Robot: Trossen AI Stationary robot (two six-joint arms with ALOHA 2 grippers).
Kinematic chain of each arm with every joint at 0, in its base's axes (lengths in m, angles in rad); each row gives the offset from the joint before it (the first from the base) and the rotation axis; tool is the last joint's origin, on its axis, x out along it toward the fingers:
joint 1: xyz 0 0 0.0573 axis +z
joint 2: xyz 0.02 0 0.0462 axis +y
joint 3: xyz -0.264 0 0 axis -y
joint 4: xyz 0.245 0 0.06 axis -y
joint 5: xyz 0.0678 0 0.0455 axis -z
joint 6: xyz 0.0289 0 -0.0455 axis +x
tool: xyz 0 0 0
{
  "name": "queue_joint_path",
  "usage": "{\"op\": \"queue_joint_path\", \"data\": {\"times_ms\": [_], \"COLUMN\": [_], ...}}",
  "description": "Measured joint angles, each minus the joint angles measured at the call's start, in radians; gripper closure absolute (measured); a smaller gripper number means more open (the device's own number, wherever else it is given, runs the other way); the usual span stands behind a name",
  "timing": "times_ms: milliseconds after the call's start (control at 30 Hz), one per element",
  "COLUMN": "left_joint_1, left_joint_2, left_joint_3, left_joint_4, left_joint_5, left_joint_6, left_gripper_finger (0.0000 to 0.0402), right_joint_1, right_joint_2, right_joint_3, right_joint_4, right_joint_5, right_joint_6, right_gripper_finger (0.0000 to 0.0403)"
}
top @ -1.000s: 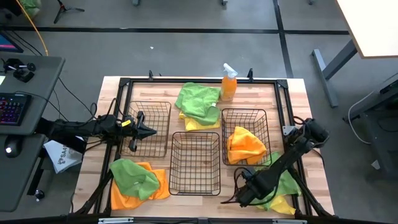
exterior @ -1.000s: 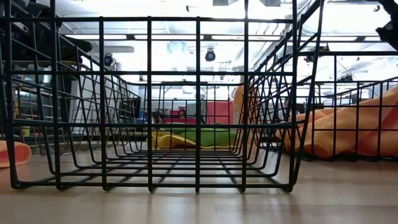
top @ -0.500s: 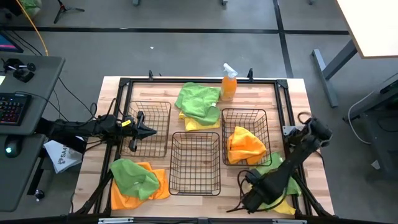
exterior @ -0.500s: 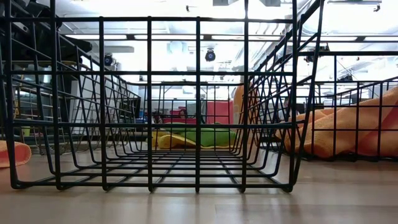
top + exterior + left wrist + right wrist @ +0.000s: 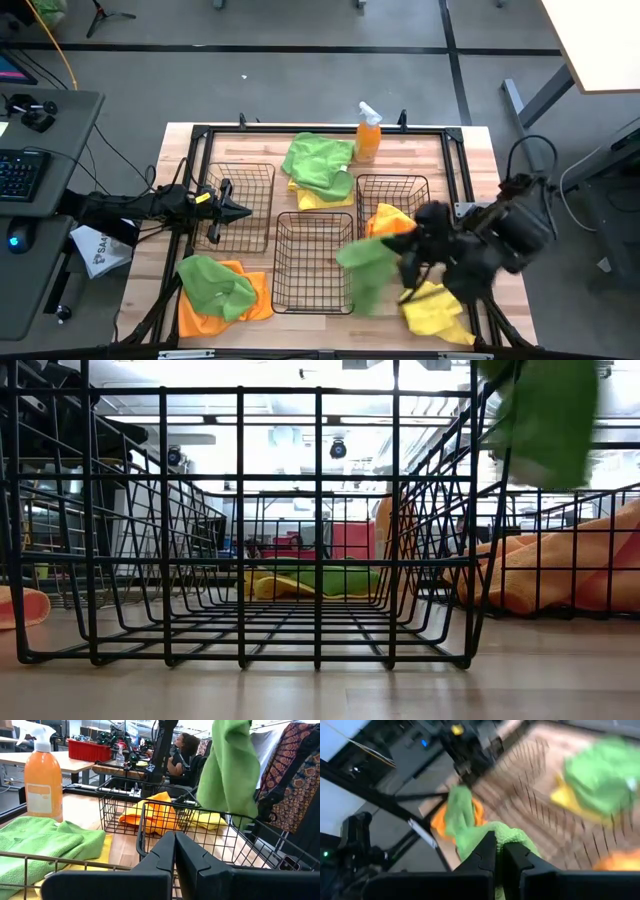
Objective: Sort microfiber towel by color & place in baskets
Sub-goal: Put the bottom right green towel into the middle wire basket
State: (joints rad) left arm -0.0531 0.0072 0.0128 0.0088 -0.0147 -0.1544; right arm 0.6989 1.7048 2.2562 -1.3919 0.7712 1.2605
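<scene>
My right gripper is raised over the table's near right part, shut on a lime green microfiber towel that hangs beside the middle basket. The towel also shows in the low view and the left wrist view. A yellow towel lies on the table below it. The right basket holds an orange towel. My left gripper waits shut over the left basket. My right gripper pinches a bunched fold of the green towel between its two fingers. One layer or several cannot be told. The towel hangs slack below the fingers, lifted clear of the table and of the yellow towel.
A green towel on a yellow one lies at the far middle, next to an orange spray bottle. Another green towel on an orange one lies near left. A black metal frame borders the work area.
My right gripper has shut on the green towel near the table's near right corner, then risen and swung toward the far edge and the middle basket. The green towel has come off the yellow one, which stays on the table.
</scene>
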Motion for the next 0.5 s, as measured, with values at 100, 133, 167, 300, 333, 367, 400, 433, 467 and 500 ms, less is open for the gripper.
{"op": "queue_joint_path", "data": {"times_ms": [100,133,167,300,333,367,400,433,467,500], "left_joint_1": [0.000,0.000,0.000,0.000,0.000,0.000,0.000,0.000,0.000,0.000], "left_joint_2": [0.000,0.000,0.000,0.000,0.000,0.000,0.000,0.000,0.000,0.000], "left_joint_3": [0.000,0.000,0.000,0.000,0.000,0.000,0.000,0.000,0.000,0.000], "left_joint_4": [0.000,0.000,0.000,0.000,0.000,0.000,0.000,0.000,0.000,0.000], "left_joint_5": [0.000,0.000,0.000,0.000,0.000,0.000,0.000,0.000,0.000,0.000], "left_joint_6": [0.000,0.000,0.000,0.000,0.000,0.000,0.000,0.000,0.000,0.000], "left_gripper_finger": [0.0401,0.0401,0.0401,0.0401,0.0401,0.0401,0.0401,0.0401,0.0401,0.0401], "right_joint_1": [-0.099,-0.128,-0.159,-0.255,-0.273,-0.288,-0.300,-0.307,-0.312,-0.315], "right_joint_2": [0.011,0.016,0.023,0.057,0.067,0.077,0.086,0.092,0.097,0.100], "right_joint_3": [-0.028,-0.040,-0.053,-0.102,-0.107,-0.111,-0.112,-0.113,-0.113,-0.113], "right_joint_4": [0.234,0.316,0.399,0.676,0.700,0.703,0.685,0.657,0.622,0.585], "right_joint_5": [-0.086,-0.140,-0.197,-0.394,-0.436,-0.471,-0.495,-0.507,-0.509,-0.501], "right_joint_6": [-0.246,-0.329,-0.399,-0.581,-0.600,-0.607,-0.608,-0.606,-0.599,-0.586], "right_gripper_finger": [0.0402,0.0402,0.0402,0.0402,0.0402,0.0402,0.0402,0.0402,0.0402,0.0402]}}
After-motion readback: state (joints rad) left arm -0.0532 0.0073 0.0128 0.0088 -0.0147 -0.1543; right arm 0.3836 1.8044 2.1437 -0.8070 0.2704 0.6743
